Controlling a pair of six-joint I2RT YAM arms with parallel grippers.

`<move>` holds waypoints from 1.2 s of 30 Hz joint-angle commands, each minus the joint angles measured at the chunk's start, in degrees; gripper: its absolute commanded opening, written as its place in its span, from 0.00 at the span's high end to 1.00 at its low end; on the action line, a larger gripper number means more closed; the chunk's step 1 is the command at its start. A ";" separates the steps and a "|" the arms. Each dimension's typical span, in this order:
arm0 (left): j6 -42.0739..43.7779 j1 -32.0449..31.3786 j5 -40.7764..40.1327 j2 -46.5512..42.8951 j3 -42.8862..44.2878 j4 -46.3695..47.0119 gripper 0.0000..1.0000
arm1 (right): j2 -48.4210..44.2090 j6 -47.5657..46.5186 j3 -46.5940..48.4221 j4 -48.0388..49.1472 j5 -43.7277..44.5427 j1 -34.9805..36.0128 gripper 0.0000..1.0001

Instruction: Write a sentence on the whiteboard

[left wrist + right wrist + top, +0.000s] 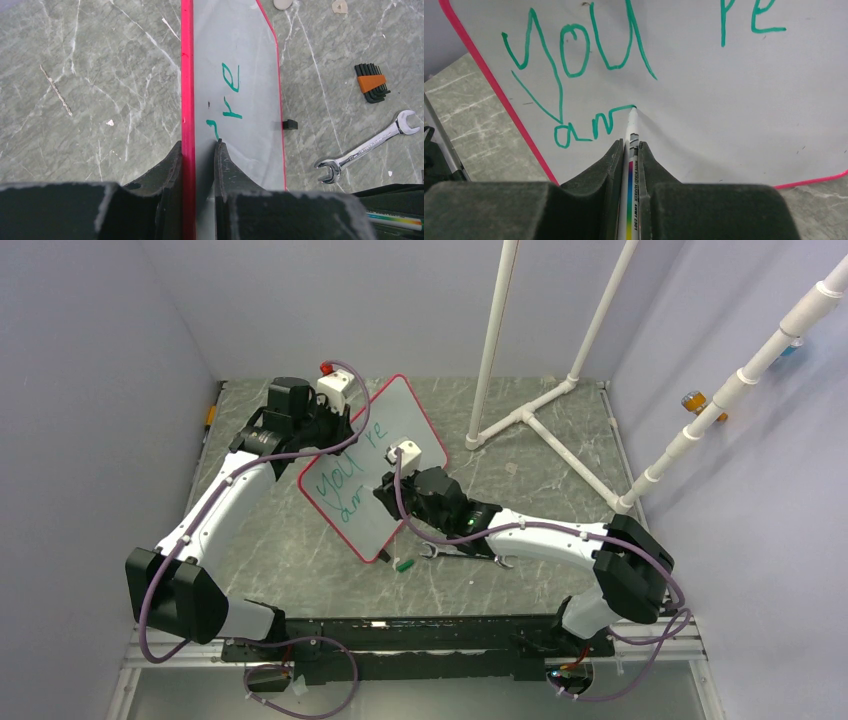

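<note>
Nearest us, a green cap [404, 565] and a wrench [367, 145] lie on the table just off the whiteboard's [400, 415] five o'clock corner. Our right gripper [629, 146] is clamped on a marker [632, 122], whose tip touches the white surface at the end of "an", the second line of the sentence [574, 50]. Bare white spreads toward three o'clock of the tip. The board is held at a tilt, and at its eleven o'clock edge our left gripper [199, 147] pinches the red frame. Bare table lies at nine o'clock, and a pipe frame [530, 420] stands at two.
</note>
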 commanded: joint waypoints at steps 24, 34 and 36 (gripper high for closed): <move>11.77 0.61 -12.14 1.10 -0.96 -7.07 1.00 | -7.06 0.14 -5.00 3.46 2.28 -1.13 1.00; 12.13 0.60 -11.21 0.69 -1.26 -6.75 1.00 | -4.69 1.56 -3.70 5.71 -2.56 -5.65 1.00; 12.09 0.61 -11.04 0.65 -1.34 -6.71 1.00 | -4.41 1.77 -3.44 6.17 -3.34 -6.17 1.00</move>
